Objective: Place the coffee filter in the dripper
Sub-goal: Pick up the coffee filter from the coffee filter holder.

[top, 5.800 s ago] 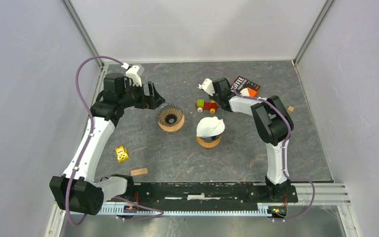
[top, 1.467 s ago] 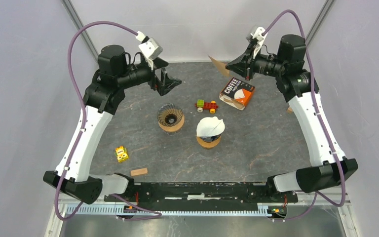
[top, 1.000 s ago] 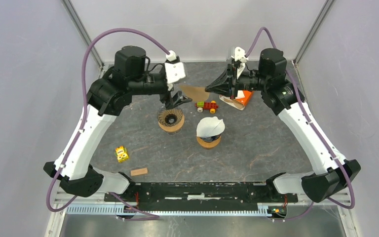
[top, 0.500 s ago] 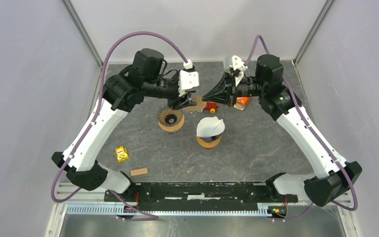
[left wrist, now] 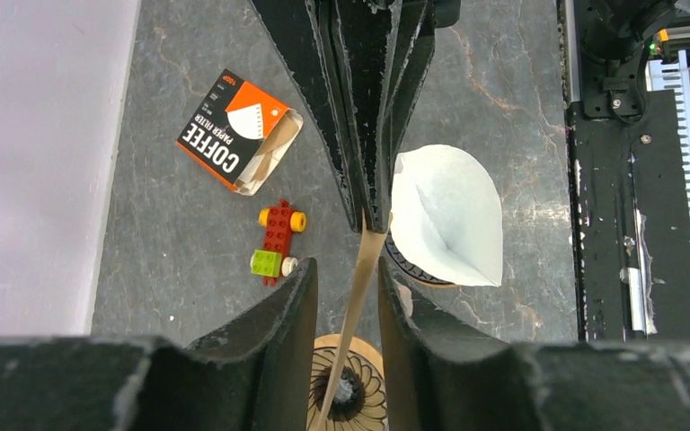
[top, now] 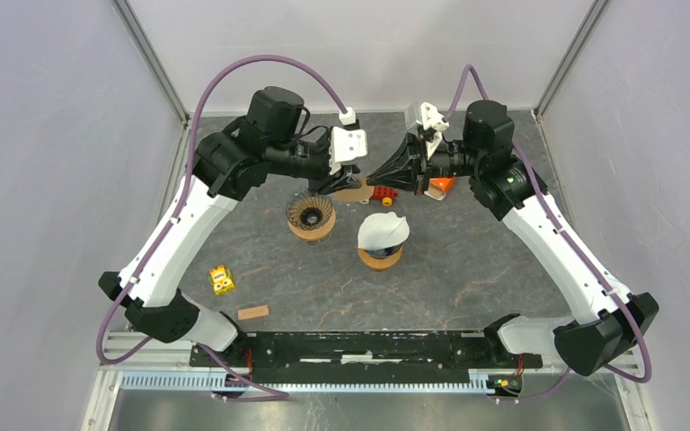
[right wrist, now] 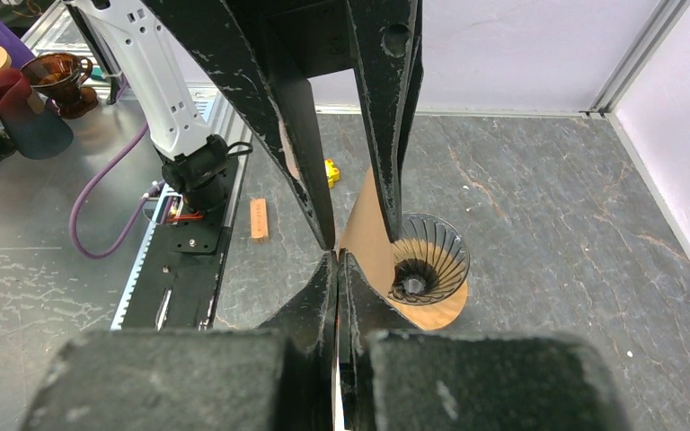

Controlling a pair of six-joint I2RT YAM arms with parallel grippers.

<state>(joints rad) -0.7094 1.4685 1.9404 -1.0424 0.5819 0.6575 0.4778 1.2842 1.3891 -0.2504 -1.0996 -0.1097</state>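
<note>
A brown paper coffee filter [top: 353, 191] hangs in the air, pinched at one edge by my right gripper [top: 373, 177], which is shut on it. The left wrist view shows the filter [left wrist: 362, 269] edge-on between the fingers of my left gripper [left wrist: 346, 268], with a gap on each side, so that gripper is open. Directly below stands the empty glass dripper [top: 311, 215] on its wooden base, also seen under the filter [right wrist: 368, 238] as the dripper [right wrist: 427, 260]. My right gripper [right wrist: 335, 256] has its jaws pressed together on the paper.
A second dripper holding a white filter [top: 382, 235] stands right of the empty one. A red and green toy car [top: 382, 191] and the orange coffee filter box [left wrist: 234, 130] lie behind. A yellow block [top: 222, 280] and a wooden block [top: 252, 312] lie near the front left.
Both arms have come together over the dripper with the filter between them. The left gripper's fingers have narrowed around the filter. The right gripper has kept hold of it.
</note>
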